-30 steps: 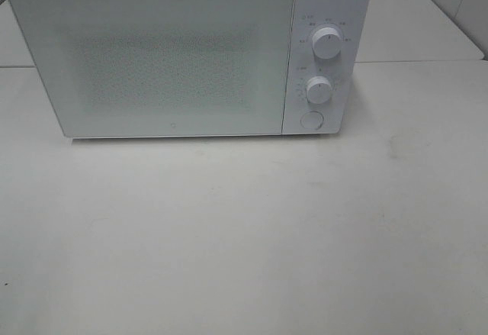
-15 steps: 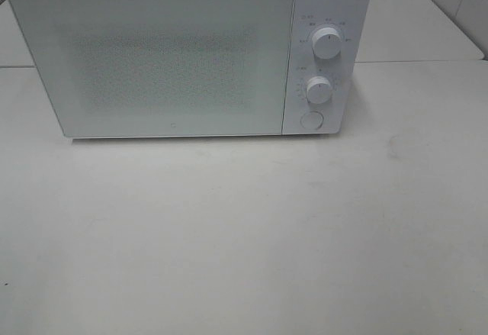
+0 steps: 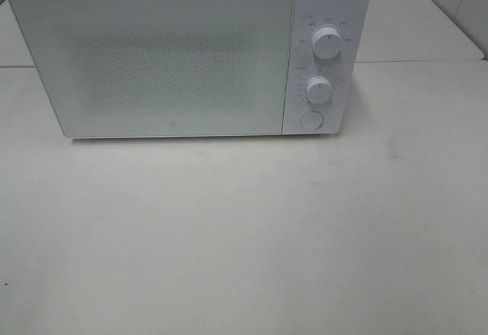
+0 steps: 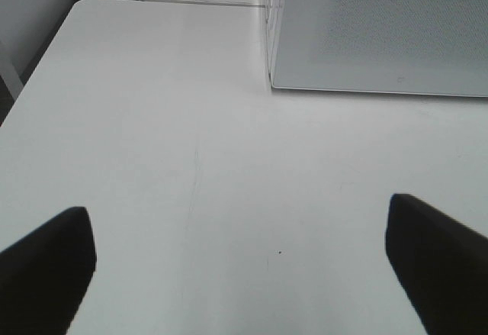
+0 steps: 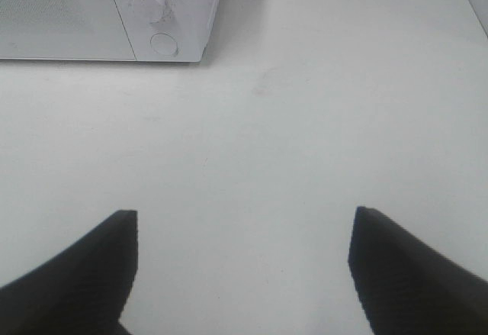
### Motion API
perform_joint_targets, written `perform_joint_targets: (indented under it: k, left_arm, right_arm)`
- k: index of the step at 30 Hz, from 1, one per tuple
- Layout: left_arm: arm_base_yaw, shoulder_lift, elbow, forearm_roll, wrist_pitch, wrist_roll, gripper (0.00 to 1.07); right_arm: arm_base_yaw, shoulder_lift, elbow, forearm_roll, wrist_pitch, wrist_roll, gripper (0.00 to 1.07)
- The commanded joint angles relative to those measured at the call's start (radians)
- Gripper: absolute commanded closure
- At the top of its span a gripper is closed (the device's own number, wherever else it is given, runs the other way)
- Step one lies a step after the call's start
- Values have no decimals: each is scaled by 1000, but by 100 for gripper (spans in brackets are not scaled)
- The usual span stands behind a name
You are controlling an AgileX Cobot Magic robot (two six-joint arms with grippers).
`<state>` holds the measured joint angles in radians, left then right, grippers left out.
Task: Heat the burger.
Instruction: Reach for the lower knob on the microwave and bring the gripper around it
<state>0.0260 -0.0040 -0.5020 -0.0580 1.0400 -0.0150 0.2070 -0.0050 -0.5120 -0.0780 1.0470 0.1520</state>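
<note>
The burger is out of view in every frame. A white microwave (image 3: 191, 53) stands at the back of the table with its door (image 3: 156, 60) shut; two round knobs (image 3: 326, 43) and a button (image 3: 310, 120) sit on its right panel. Neither arm shows in the exterior high view. In the left wrist view my left gripper (image 4: 240, 262) is open over bare table, the microwave's door corner (image 4: 381, 30) ahead of it. My right gripper (image 5: 242, 262) is open too, empty, with the microwave's control panel (image 5: 164, 14) far ahead.
The white table (image 3: 244, 228) spreads in front of the microwave. A seam joins it to a second table (image 3: 427, 22) behind. The table's left edge (image 4: 34, 83) drops off beside the left gripper.
</note>
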Motion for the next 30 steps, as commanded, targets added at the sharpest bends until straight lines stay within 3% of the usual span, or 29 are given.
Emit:
perform_joint_targets:
  k: [1, 17, 30]
  left_arm:
    - [1, -26, 3, -3, -4, -5, 9]
    - [1, -26, 3, -3, -4, -5, 9]
    - [1, -26, 3, -3, -4, -5, 9]
  right_arm:
    - [-8, -27, 2, -6, -8, 3, 34]
    - [-8, -27, -2, 7, -13, 6, 34]
    - [-8, 198, -30, 9, -203, 7, 34]
